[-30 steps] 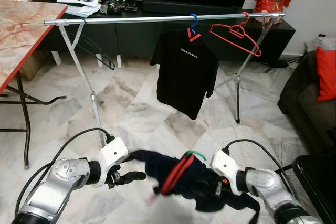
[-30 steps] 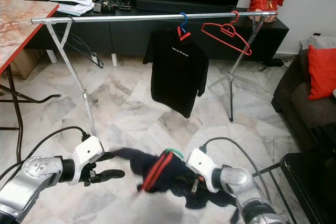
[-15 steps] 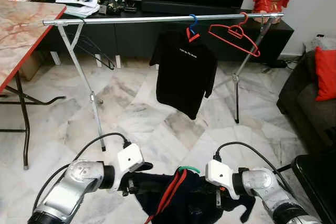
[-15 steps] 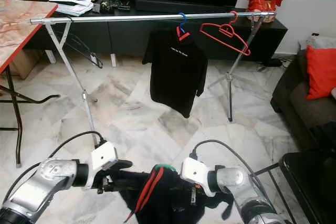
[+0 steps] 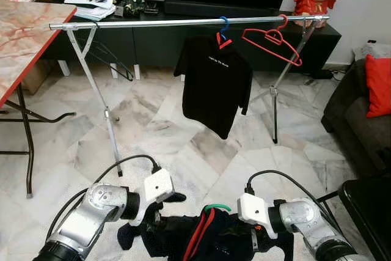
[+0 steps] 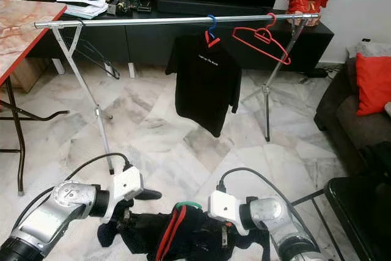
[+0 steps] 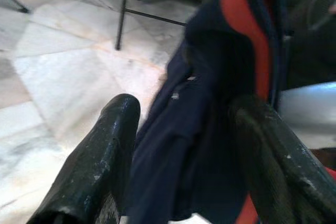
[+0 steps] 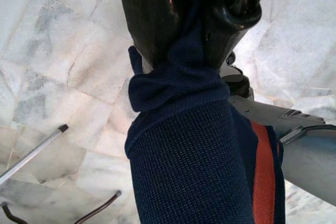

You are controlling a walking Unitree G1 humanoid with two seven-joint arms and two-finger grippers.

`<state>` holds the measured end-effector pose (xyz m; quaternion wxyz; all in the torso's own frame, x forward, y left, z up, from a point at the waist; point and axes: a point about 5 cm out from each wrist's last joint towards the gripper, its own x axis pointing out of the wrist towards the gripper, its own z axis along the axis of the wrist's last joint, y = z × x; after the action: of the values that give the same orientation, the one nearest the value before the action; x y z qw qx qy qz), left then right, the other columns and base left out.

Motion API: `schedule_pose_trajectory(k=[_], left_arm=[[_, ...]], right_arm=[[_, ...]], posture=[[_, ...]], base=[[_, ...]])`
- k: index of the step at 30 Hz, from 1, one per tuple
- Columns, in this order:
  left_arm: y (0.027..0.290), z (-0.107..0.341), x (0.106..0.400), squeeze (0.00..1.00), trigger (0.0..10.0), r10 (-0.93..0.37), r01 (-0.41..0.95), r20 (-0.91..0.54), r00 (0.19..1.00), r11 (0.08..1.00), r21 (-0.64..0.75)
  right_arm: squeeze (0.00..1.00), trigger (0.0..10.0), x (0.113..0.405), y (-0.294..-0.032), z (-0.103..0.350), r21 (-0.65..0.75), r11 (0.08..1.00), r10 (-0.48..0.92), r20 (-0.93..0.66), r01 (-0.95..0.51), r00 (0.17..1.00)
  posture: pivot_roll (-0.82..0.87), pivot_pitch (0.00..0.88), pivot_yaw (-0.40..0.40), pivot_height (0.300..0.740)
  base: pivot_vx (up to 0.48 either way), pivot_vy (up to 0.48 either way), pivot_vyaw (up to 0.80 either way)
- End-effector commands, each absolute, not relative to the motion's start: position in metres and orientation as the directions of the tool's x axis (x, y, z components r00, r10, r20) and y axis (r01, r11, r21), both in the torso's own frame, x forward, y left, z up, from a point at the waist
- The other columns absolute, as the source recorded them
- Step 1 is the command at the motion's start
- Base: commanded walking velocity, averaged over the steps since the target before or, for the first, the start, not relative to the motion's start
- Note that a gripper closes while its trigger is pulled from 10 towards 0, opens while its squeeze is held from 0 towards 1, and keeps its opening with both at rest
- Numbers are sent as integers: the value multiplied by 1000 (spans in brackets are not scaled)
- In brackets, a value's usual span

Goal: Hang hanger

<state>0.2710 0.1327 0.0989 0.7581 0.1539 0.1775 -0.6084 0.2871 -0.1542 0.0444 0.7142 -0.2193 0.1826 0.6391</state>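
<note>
The pale marble floor (image 5: 153,132) carries the legs of a metal clothes rack (image 5: 91,77) and a folding table's dark legs (image 5: 27,151).

Garment (image 5: 211,239) w/ hanger hook (image 5: 217,207) sits low, btwn left gripper (image 7: 184,145) and right gripper (image 8: 197,51); hook sticks up at its top edge. Left gripper's fingers (image 7: 100,150) straddle the cloth's left side, right gripper pinches the cloth's right side. Fwd of both, well apart: rail (image 5: 183,22) on stand legs (image 5: 98,84), running left-right. On rail, fwd-right of grippers: hung T-shirt (image 5: 214,84), bare hanger (image 5: 273,42) just right of it. Behind rail: TV cabinet (image 5: 153,35). Table (image 5: 27,35) far left; sofa (image 5: 360,114) w/ cushion (image 5: 380,85) far right.
</note>
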Motion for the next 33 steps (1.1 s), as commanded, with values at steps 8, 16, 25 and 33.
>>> schedule_pose_trajectory(k=[8, 16, 25, 33], left_arm=[[126, 93, 265, 0, 10000, -865, 992, -490, 111, 122, 9], [114, 91, 268, 0, 10000, -870, 994, -481, 108, 111, 22], [109, 87, 265, 0, 7020, -876, 996, -476, 77, 91, -6], [107, 86, 263, 0, 0, -882, 996, -468, 57, 81, -30]], right_arm=[[0, 0, 293, -146, 55, -119, 67, 860, -496, -991, 118], [0, 0, 293, -139, 58, -103, 26, 882, -466, -994, 71], [0, 0, 296, -136, 61, -111, 43, 891, -445, -993, 88], [0, 0, 298, -136, 63, -127, 69, 892, -435, -989, 118]], posture=[[57, 80, -120, 740], [53, 77, -119, 740], [54, 69, -114, 740], [52, 57, -109, 740]], base=[[0, 0, 0], [0, 0, 0], [0, 0, 0], [0, 0, 0]])
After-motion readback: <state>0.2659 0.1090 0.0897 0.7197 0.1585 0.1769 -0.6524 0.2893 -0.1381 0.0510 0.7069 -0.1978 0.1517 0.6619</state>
